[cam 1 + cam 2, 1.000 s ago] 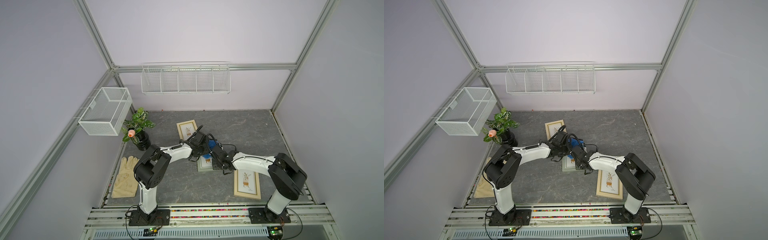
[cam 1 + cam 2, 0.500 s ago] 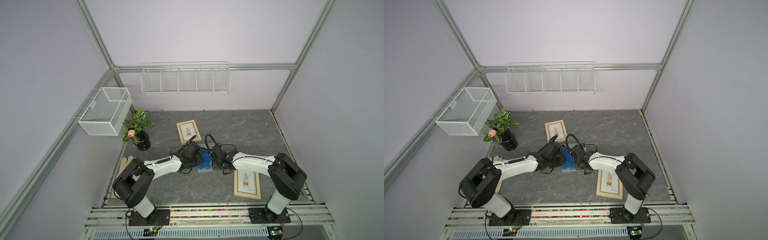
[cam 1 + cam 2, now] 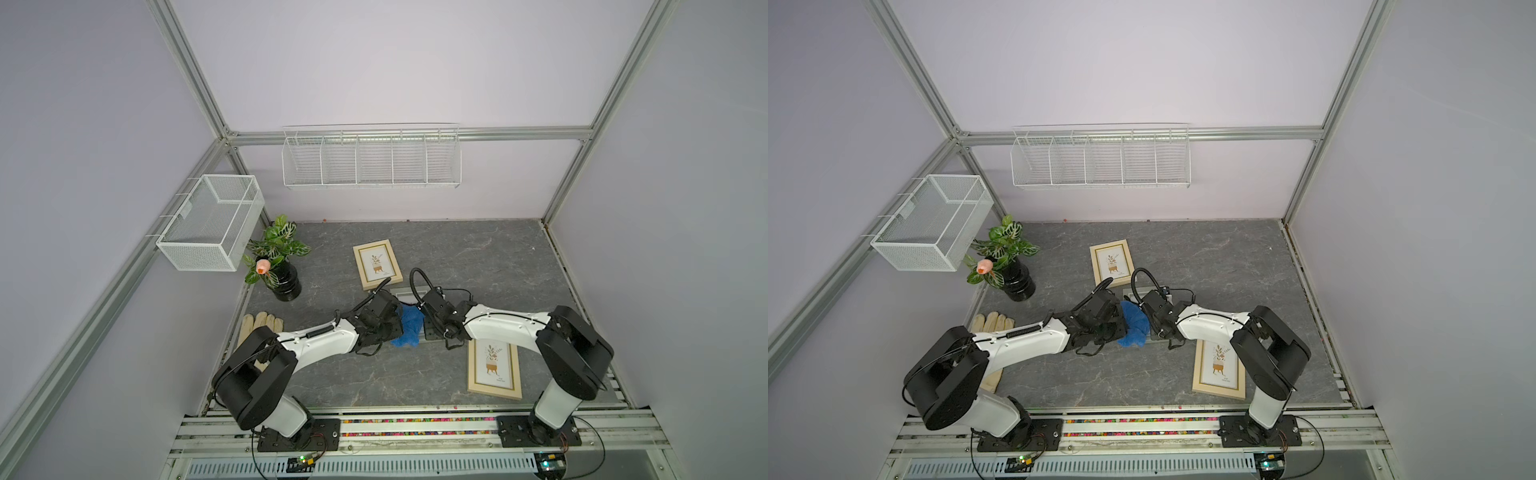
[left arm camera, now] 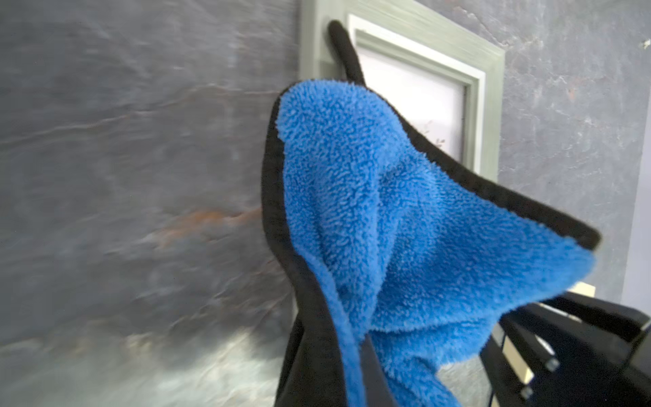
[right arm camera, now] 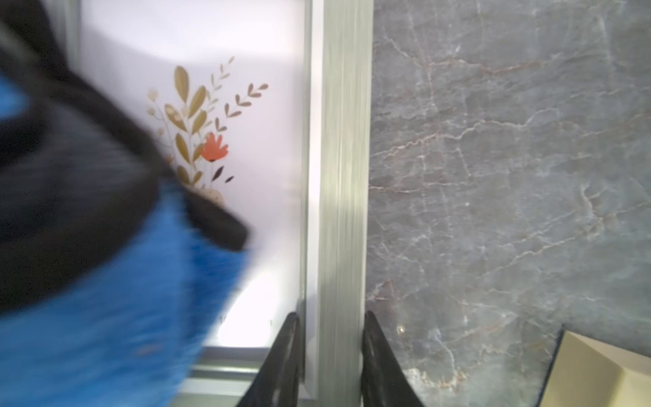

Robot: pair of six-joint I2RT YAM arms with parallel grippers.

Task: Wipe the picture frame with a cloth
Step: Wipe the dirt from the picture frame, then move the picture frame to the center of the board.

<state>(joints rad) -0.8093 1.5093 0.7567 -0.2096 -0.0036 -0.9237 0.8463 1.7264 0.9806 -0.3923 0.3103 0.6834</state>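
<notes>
Grey picture frame (image 5: 345, 176) flat at centre of tabletop (image 3: 478, 257). Right gripper (image 5: 331, 338) clamped across its side rail. Left gripper (image 3: 394, 329) closed on bunched cloth (image 4: 370, 211), draped over frame face. Risk: wipe drag could skew frame out of narrow pinch; loose fold could snag right gripper.

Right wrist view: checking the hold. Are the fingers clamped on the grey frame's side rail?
Yes, the two black fingers of the right gripper sit against either side of one rail of the grey frame.

No readable text or label anywhere; tiny print beneath the drawing in the pale wooden frame (image 3: 494, 370) too small to make out.
</notes>
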